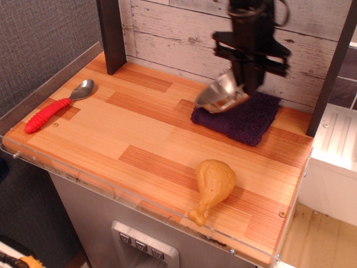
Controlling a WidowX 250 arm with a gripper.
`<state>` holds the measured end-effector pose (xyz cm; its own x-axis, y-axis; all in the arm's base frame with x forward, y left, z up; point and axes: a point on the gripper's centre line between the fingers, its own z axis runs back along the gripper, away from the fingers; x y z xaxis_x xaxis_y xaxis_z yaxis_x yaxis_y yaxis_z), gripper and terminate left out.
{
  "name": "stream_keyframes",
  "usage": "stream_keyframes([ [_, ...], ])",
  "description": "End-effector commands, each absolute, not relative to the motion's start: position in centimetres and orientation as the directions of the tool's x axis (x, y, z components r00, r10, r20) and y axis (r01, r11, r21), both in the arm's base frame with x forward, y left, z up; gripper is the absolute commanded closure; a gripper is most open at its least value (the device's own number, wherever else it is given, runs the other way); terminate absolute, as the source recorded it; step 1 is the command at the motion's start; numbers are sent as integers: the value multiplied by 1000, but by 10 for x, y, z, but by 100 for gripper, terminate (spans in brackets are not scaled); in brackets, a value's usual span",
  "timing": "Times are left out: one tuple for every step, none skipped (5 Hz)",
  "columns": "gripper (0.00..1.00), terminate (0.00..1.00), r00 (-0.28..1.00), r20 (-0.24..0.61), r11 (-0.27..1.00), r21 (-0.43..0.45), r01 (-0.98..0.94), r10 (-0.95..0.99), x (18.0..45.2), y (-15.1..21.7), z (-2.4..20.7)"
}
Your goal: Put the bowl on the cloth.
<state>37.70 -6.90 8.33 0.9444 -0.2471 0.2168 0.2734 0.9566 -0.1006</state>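
Note:
The shiny steel bowl (220, 96) hangs tilted in the air, its open side facing up and left, over the left part of the dark purple cloth (241, 116). My black gripper (243, 85) comes down from above and is shut on the bowl's right rim. The bowl is lifted clear of the cloth. The cloth lies flat at the back right of the wooden tabletop (139, 139), partly hidden behind the bowl and gripper.
A metal spoon with a red handle (56, 106) lies at the far left. A yellow toy chicken drumstick (212, 187) lies near the front edge. A dark post (110, 33) stands at the back left. A plank wall (178, 28) closes the back.

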Motion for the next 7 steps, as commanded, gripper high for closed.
stream_keyframes([
  [100, 0, 942, 210, 957, -71, 282, -262, 384, -78, 72],
  [100, 0, 944, 198, 958, -59, 281, -264, 385, -76, 70],
  [0, 0, 960, 160, 965, -91, 247, -231, 382, -74, 67],
  [0, 0, 980, 120, 970, -168, 176, -157, 376, -65, 67],
  [0, 0, 985, 132, 952, -270, 141, -109, 366, -53, 75],
  [0, 0, 970, 218, 958, -236, 161, -110, 350, -35, 95],
  [0, 0, 930, 317, 899, -327, 293, -188, 341, -27, 110],
])
